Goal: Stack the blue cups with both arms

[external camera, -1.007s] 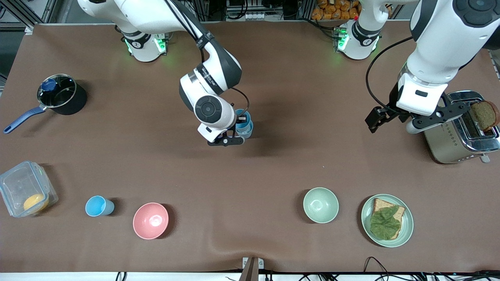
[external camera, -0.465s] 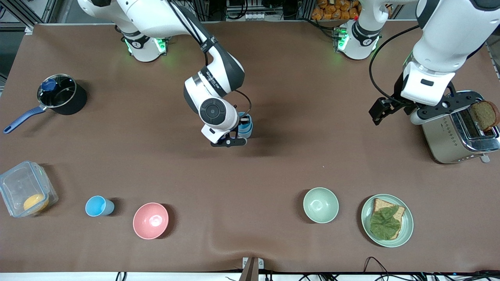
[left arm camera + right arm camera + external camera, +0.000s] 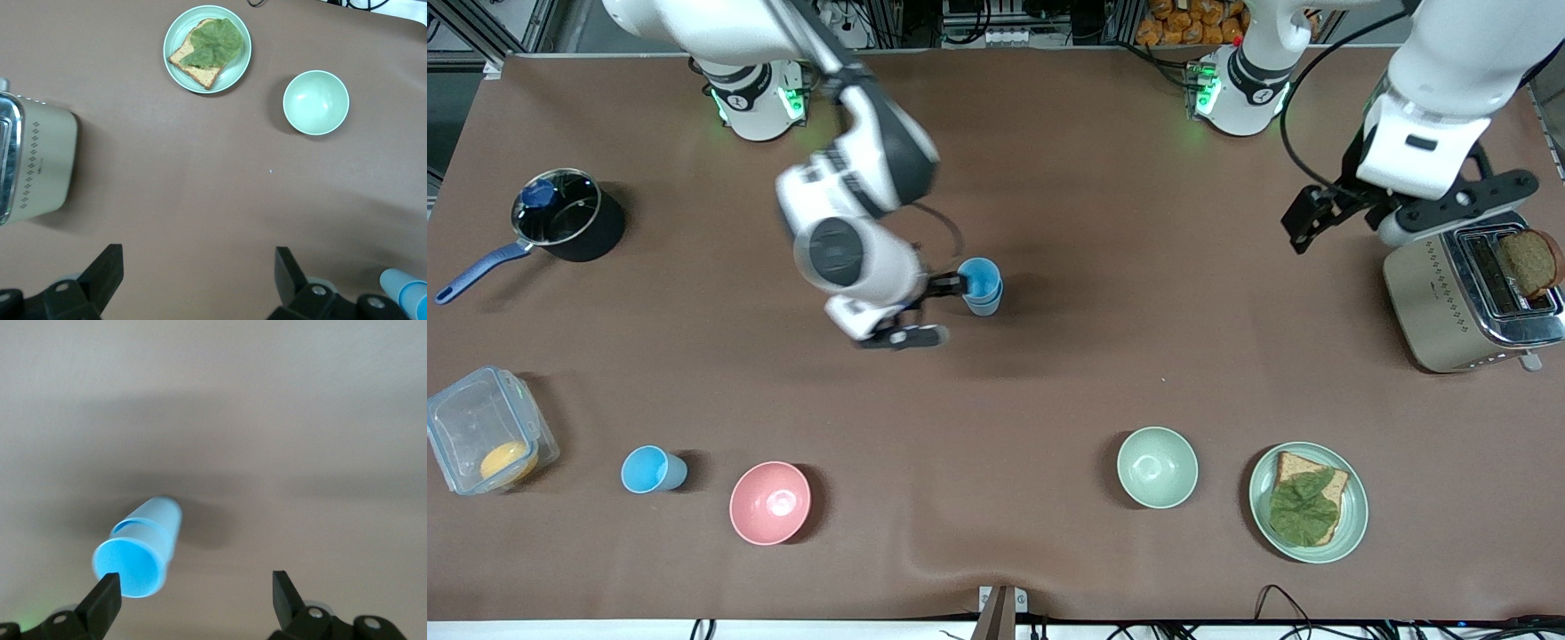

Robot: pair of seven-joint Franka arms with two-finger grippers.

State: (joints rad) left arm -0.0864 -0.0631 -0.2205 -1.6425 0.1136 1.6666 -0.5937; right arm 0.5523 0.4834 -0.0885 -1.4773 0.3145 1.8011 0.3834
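Two blue cups (image 3: 981, 284) stand nested in one upright stack at the middle of the table. They also show in the right wrist view (image 3: 143, 547) and at the edge of the left wrist view (image 3: 407, 293). My right gripper (image 3: 927, 309) is open and empty beside the stack, toward the right arm's end of the table; in its own wrist view (image 3: 195, 597) one fingertip (image 3: 107, 597) sits just off the upper cup's rim. My left gripper (image 3: 1458, 206) hangs open and empty in the air by the toaster (image 3: 1467, 293), with bare table between its fingers (image 3: 198, 273).
A sky-blue cup (image 3: 649, 469), a pink bowl (image 3: 770, 502), a green bowl (image 3: 1157, 467) and a plate with toast and lettuce (image 3: 1307, 502) lie along the near side. A black pot (image 3: 565, 218) and a clear box (image 3: 485, 440) are at the right arm's end.
My right gripper has come off the cup stack and moved toward the right arm's end of the table. The stack stays put. My left arm has drawn back toward its base.
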